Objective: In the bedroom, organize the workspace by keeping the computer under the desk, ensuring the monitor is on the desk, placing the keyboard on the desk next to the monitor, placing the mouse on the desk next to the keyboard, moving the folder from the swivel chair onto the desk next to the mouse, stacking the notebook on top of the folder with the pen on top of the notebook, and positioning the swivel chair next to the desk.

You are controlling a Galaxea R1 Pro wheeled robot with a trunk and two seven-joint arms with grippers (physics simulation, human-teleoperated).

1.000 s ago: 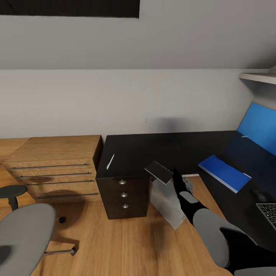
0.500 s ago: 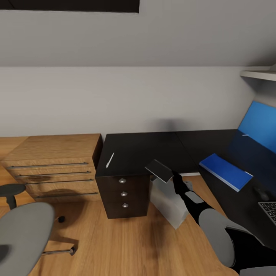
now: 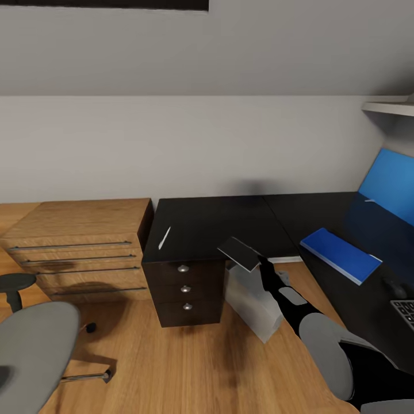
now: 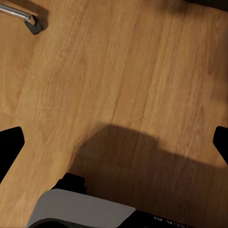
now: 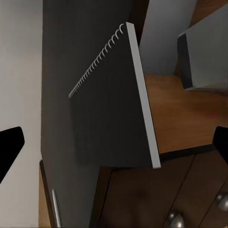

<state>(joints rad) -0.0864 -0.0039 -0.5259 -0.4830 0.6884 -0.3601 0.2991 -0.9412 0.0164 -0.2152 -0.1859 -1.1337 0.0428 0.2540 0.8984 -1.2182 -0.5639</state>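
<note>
Right pincer [image 3: 260, 263] is open by the notebook [image 3: 239, 253] on the surface [image 3: 213, 221] edge, over the computer [image 3: 251, 299]. Pen [image 3: 164, 237] and folder [image 3: 340, 255] lie on the surface. Left pincer [image 4: 114, 142] fingers spread wide over floor [image 4: 118, 71]. Swivel chair [image 3: 31, 345] stands at left.

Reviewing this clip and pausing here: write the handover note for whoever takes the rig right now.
Right gripper: open, by the notebook, which juts over the edge of the desk.
Left gripper: open, over bare floor.
Done: folder on the desk, with mouse and keyboard further along it; computer under the desk.
Left: notebook onto folder, pen from the desk onto it, swivel chair to the desk.
</note>
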